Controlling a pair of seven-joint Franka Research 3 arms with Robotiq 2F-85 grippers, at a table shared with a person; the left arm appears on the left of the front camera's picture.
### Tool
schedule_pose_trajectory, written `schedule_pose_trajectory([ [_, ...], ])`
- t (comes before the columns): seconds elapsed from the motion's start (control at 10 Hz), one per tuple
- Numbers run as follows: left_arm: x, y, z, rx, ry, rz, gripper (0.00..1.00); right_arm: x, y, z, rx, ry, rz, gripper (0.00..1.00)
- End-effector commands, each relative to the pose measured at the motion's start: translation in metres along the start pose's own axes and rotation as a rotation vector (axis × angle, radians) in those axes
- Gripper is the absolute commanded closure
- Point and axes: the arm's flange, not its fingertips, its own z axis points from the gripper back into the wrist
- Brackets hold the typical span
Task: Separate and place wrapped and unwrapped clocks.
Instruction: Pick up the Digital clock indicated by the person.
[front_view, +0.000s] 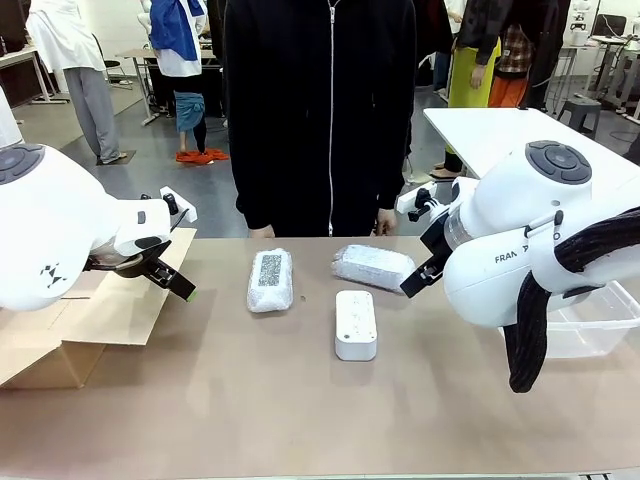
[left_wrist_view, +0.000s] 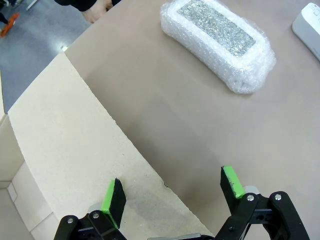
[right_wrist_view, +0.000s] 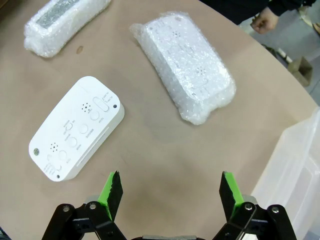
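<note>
Two wrapped clocks lie mid-table. One bubble-wrap bundle with a dark speckled patch (front_view: 270, 280) (left_wrist_view: 217, 42) (right_wrist_view: 65, 22) is on the left. A plain whitish bundle (front_view: 373, 267) (right_wrist_view: 187, 70) is on the right. In front of them lies the unwrapped clock (front_view: 356, 324) (right_wrist_view: 75, 127), a smooth white block with small dots and buttons. My left gripper (front_view: 175, 280) (left_wrist_view: 171, 189) hovers open over the cardboard flap's edge, left of the speckled bundle. Right of the plain bundle, my right gripper (front_view: 420, 278) (right_wrist_view: 171, 192) hangs open above bare table. Neither holds anything.
An open cardboard box (front_view: 90, 320) (left_wrist_view: 60, 150) sits at the table's left. A clear plastic bin (front_view: 590, 320) (right_wrist_view: 295, 170) stands at the right. A person in a black jacket (front_view: 330, 110) stands at the far edge, both hands (front_view: 385, 222) (right_wrist_view: 265, 21) hanging by the table.
</note>
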Motion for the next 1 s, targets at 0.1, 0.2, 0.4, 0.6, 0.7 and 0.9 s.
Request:
schedule_pose_trajectory([
  [0.1, -0.0003, 0.0011, 0.0, 0.0, 0.0, 0.003, 0.0, 0.0, -0.0001, 0.0, 0.0, 0.0, -0.001, 0.0],
  [0.2, -0.0003, 0.0011, 0.0, 0.0, 0.0, 0.003, 0.0, 0.0, -0.0001, 0.0, 0.0, 0.0, -0.001, 0.0],
  [0.4, -0.0003, 0.0011, 0.0, 0.0, 0.0, 0.003, 0.0, 0.0, -0.0001, 0.0, 0.0, 0.0, -0.001, 0.0],
  [0.6, -0.0003, 0.0011, 0.0, 0.0, 0.0, 0.003, 0.0, 0.0, -0.0001, 0.0, 0.0, 0.0, -0.001, 0.0],
  [0.7, -0.0003, 0.0011, 0.0, 0.0, 0.0, 0.003, 0.0, 0.0, -0.0001, 0.0, 0.0, 0.0, -0.001, 0.0],
  [0.9, -0.0003, 0.0011, 0.0, 0.0, 0.0, 0.003, 0.0, 0.0, -0.0001, 0.0, 0.0, 0.0, -0.001, 0.0],
])
